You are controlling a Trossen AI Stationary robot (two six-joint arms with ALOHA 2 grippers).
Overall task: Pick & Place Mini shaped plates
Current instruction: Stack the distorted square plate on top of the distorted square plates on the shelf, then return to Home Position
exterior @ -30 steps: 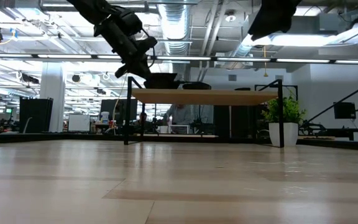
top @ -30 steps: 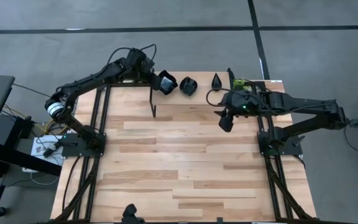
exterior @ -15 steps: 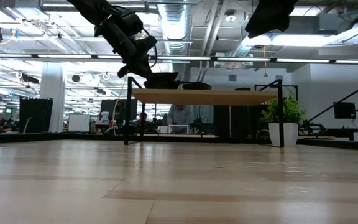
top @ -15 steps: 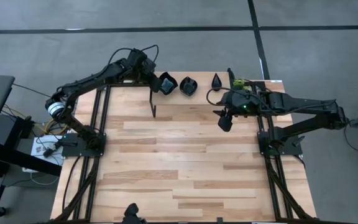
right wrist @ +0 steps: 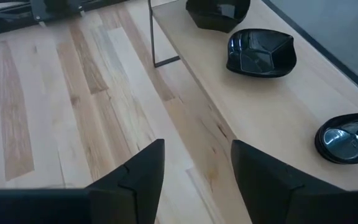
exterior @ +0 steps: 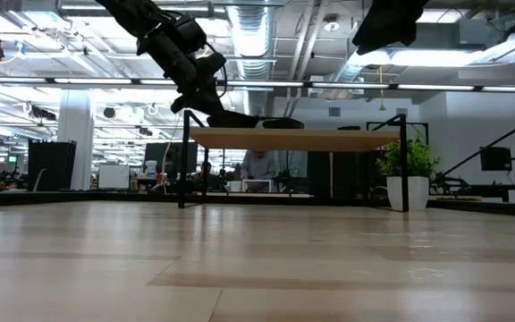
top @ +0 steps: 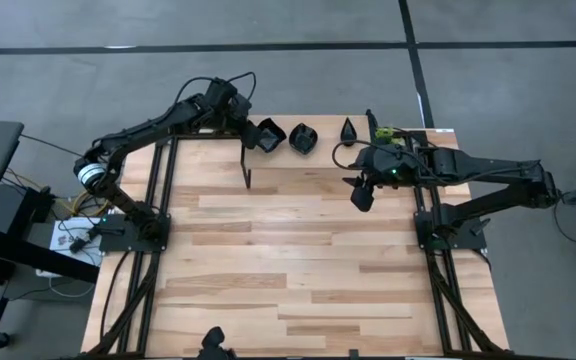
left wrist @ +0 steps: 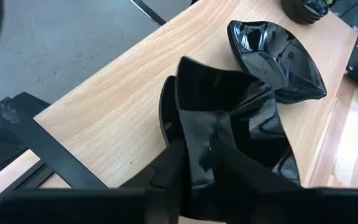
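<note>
The left hand (left wrist: 207, 155) hides much of the square plate (left wrist: 229, 93), so contact seems uncertain.

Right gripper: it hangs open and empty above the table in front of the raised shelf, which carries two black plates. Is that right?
Not quite: the shelf carries three stacks of black plates, not two, as the high view shows. The rest holds: the right gripper hangs open and empty above the table in front of the shelf.
</note>
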